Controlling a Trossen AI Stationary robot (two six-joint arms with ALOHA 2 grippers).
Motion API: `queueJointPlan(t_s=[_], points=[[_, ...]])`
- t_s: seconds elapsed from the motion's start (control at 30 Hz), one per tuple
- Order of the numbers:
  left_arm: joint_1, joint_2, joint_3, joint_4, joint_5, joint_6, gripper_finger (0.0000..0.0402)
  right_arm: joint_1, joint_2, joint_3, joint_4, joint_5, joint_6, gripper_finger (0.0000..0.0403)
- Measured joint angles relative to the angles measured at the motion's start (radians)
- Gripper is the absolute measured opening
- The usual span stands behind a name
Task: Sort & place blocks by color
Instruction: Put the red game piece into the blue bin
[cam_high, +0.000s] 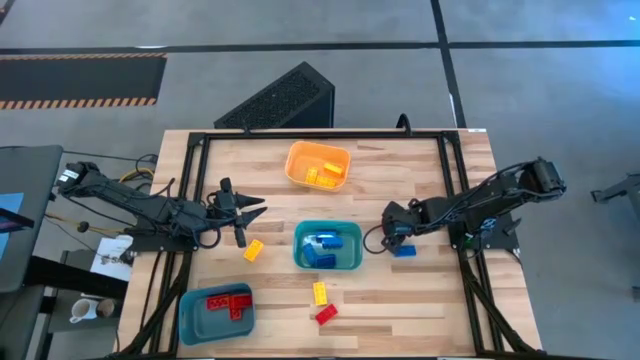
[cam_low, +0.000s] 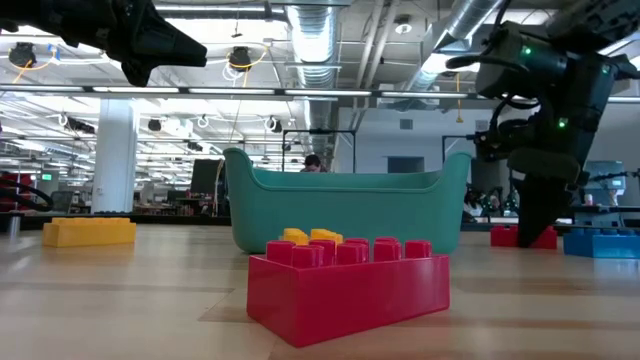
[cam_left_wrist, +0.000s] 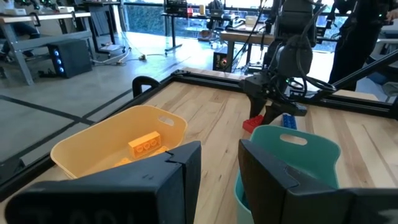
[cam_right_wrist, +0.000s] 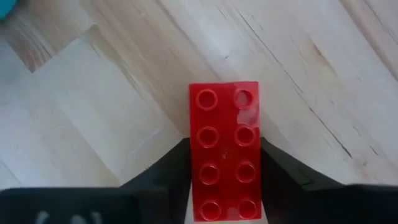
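Red block (cam_right_wrist: 224, 158) between right gripper (cam_right_wrist: 224, 186) fingers, hidden overhead

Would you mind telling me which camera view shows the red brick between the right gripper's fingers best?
The right wrist view: the red brick fills the middle, studs up, a finger on each side. The low view shows only a red sliver behind the right gripper; the left wrist view a small red corner; the high view hides it.

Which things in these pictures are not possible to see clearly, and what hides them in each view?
- Red block in the right gripper: in the high view, the gripper covers it.
- Contents of the teal bin: in the low view, its wall hides them.
- Same red block's lower end: cut by the right wrist picture's edge.
- Left gripper: its fingers block part of the teal bin.
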Motion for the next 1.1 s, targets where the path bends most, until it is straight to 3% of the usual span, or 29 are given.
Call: queueJointPlan(t_s=[0.13,0.33,0.5,0.63,0.9,1.1], points=[[0.000,0.000,0.000,0.000,0.013,-0.003,0.0094,0.007,-0.007,0.027,-0.015,0.001,0.003,0.0139],[0.000,0.000,0.000,-0.007,0.199,-0.060,0.0094,0.030,-0.042,0.080,-0.009,0.028,0.003,0.0157],[0.000,0.002,0.000,0.022,0.226,-0.057,0.0094,0.054,-0.043,0.141,-0.011,0.068,-0.009,0.0159],[0.000,0.032,-0.001,0.056,0.313,-0.003,0.0103,0.080,-0.043,0.200,0.003,0.091,-0.017,0.0141],[-0.001,0.179,0.000,0.262,0.352,0.063,0.0177,0.131,-0.045,0.337,0.136,0.158,-0.127,0.0165],[-0.001,0.301,-0.001,0.493,0.351,0.088,0.0241,0.158,-0.045,0.356,0.374,0.158,-0.233,0.0146]])
